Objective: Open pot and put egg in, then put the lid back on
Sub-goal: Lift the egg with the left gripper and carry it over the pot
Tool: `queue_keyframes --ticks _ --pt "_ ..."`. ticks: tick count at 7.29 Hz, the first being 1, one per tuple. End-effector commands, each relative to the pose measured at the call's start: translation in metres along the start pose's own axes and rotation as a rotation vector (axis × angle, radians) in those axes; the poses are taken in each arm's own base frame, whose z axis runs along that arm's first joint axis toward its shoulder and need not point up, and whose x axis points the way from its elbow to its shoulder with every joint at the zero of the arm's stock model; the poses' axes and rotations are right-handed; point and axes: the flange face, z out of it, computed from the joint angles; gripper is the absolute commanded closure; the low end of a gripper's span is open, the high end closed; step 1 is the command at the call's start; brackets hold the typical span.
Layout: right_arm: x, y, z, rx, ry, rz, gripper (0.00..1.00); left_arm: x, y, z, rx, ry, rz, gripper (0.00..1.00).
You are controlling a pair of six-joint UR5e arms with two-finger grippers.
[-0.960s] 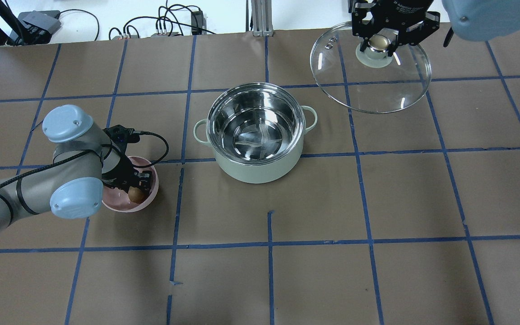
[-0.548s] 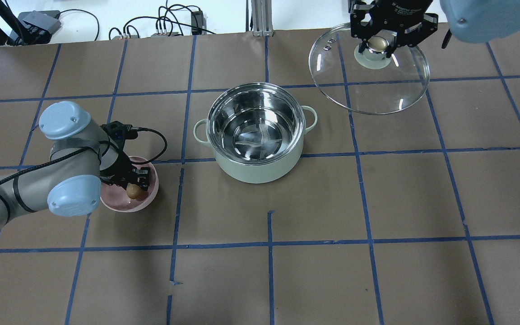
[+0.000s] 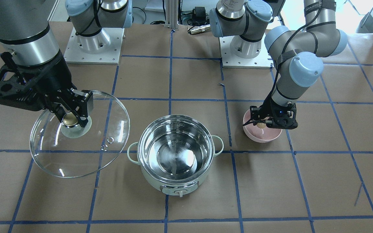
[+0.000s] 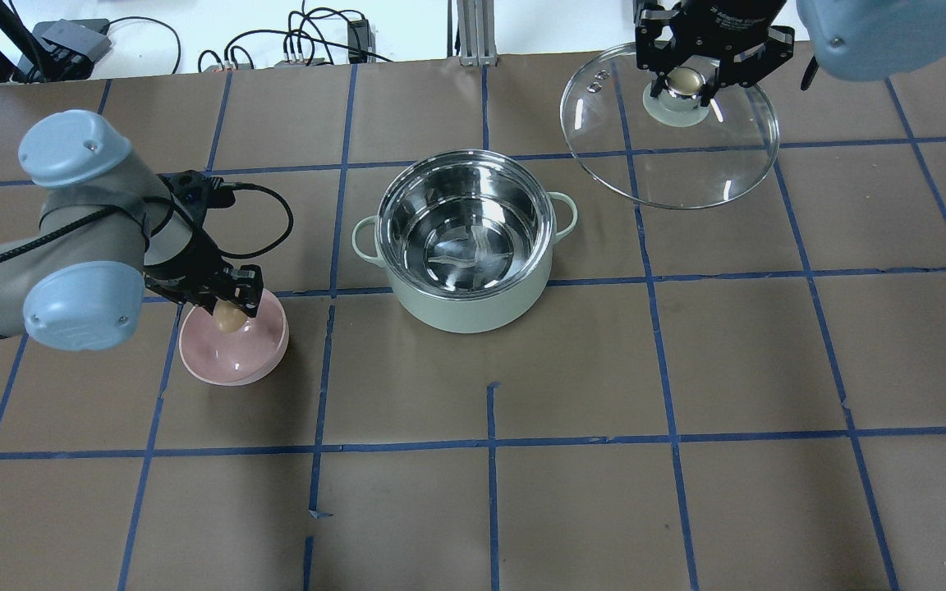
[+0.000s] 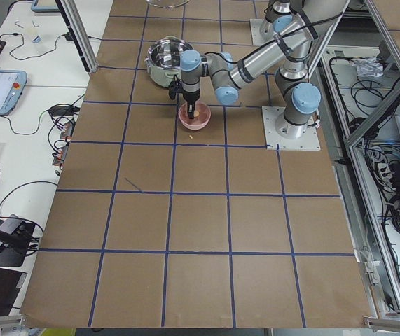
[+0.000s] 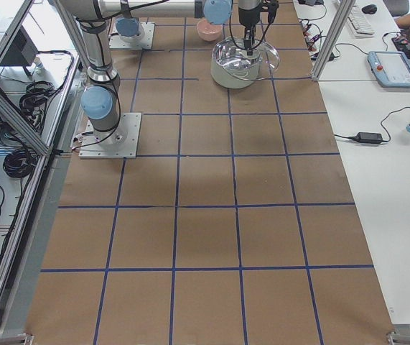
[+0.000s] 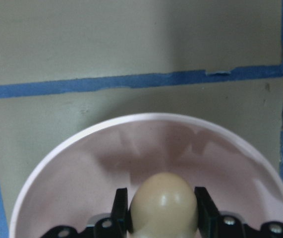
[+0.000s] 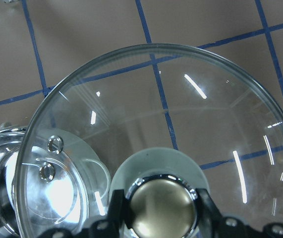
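Note:
The mint-green pot (image 4: pixel 465 283) stands open at the table's middle, its steel inside empty; it also shows in the front view (image 3: pixel 160 181). My left gripper (image 4: pixel 231 310) is shut on the tan egg (image 4: pixel 227 317) and holds it just above the pink bowl (image 4: pixel 235 357). The left wrist view shows the egg (image 7: pixel 163 201) between the fingers over the bowl (image 7: pixel 82 163). My right gripper (image 4: pixel 686 80) is shut on the knob of the glass lid (image 4: pixel 686 164), held in the air right of the pot. The right wrist view shows the lid (image 8: pixel 205 114) and its knob (image 8: pixel 163 208).
The table is brown paper with a grid of blue tape lines. Cables and a power box (image 4: pixel 71 37) lie past the far edge. The two arm bases (image 3: pixel 92 38) stand on the robot's side in the front view.
My left gripper has lifted with the egg out of the pink bowl, moving up and toward the far side. The right gripper with the lid has barely moved.

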Motion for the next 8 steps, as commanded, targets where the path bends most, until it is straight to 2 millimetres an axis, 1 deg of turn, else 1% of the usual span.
queue_keyframes --ticks 1,2,3,4,5,6,7,8 --pt "0.000 0.001 0.000 -0.001 0.000 0.003 0.45 0.027 0.000 -0.043 0.010 -0.004 0.016 0.92" --pt "0.000 0.003 -0.001 0.002 -0.001 0.003 0.45 0.035 -0.006 -0.049 0.021 -0.002 -0.019 0.92" --pt "0.000 0.003 -0.001 0.000 0.000 0.001 0.45 0.053 -0.015 -0.055 0.037 0.002 -0.064 0.92" --pt "0.000 0.003 -0.001 0.000 0.000 0.003 0.45 0.086 -0.026 -0.059 0.054 0.004 -0.092 0.92" --pt "0.000 0.003 -0.002 0.002 -0.001 0.004 0.45 0.134 -0.048 -0.057 0.076 0.000 -0.080 0.92" --pt "0.002 0.003 -0.001 -0.003 0.006 0.007 0.45 0.174 -0.072 -0.061 0.109 0.001 -0.066 0.92" --pt "0.000 0.004 -0.001 -0.005 0.004 0.004 0.45 0.207 -0.095 -0.052 0.109 0.011 -0.053 0.92" --pt "0.001 0.003 -0.001 -0.005 0.003 0.006 0.45 0.234 -0.113 -0.035 0.120 0.018 -0.030 0.94"
